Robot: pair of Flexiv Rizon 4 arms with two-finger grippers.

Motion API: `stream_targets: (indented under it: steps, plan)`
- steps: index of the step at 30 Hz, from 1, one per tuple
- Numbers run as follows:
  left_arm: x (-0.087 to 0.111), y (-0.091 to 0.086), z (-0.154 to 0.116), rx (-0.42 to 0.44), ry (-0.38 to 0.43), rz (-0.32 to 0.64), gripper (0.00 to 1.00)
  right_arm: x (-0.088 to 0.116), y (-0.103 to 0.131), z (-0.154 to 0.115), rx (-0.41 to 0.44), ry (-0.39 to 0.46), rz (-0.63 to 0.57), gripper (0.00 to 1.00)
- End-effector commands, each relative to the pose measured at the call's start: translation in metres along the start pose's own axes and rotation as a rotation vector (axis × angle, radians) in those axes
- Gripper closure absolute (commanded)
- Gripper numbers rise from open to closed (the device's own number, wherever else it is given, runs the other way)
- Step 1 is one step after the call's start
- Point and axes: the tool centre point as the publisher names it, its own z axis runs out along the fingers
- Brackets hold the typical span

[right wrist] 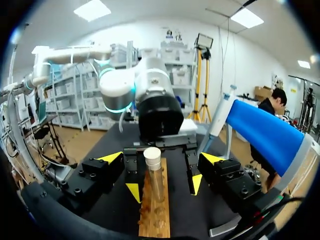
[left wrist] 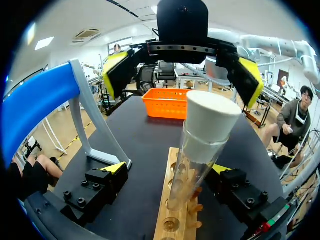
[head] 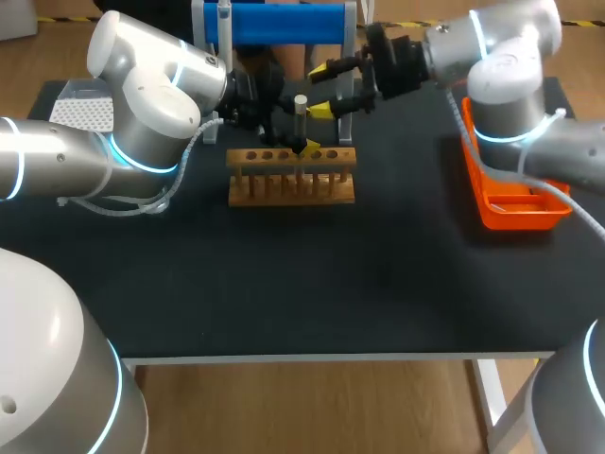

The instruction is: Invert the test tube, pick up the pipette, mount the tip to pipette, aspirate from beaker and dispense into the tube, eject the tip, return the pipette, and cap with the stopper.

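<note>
The black table (head: 302, 284) takes up most of the head view. The left arm (head: 142, 104) comes in across its far left part and the right arm (head: 501, 57) across its far right; the two meet over the far middle.

A stand with a thick blue cylinder (head: 284, 24) across its top sits at the far edge, behind both grippers. An orange basket (head: 492, 213) lies along the right side of the table, under the right arm. The wooden test tube rack (head: 291, 180) stands in the far middle with its row of holes running left to right. A white perforated box (head: 80, 112) shows at the far left, partly hidden by the left arm. No writing on any of these is large enough to read.

The test tube (head: 301, 128) stands upright in a hole near the middle of the rack, with the white stopper (head: 301, 100) seated in its mouth.

The left gripper (left wrist: 167, 169) reaches in from the left at a slant, more sideways than down, toward the tube. Its fingers are spread, one on each side of the tube, and both wrist views show a gap on each side. The right gripper (head: 323, 90) hangs just behind the rack at about the height of the stopper. Its fingers are wide apart and hold nothing.
</note>
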Motion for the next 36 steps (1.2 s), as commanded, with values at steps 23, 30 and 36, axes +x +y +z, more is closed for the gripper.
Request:
stream_targets:
  steps: [23, 30, 36]
  plan:
    - [-0.001, 0.000, 0.000, -0.002, 0.004, -0.001, 0.00, 0.005, 0.012, 0.000, -0.300, 0.049, -0.001, 1.00]
    - [-0.001, 0.000, 0.000, -0.002, 0.004, -0.001, 0.00, 0.005, 0.016, 0.005, -0.297, 0.063, 0.011, 1.00]
    - [-0.001, 0.000, 0.000, -0.002, 0.004, -0.001, 0.00, 0.006, 0.018, 0.010, -0.294, 0.072, 0.022, 1.00]
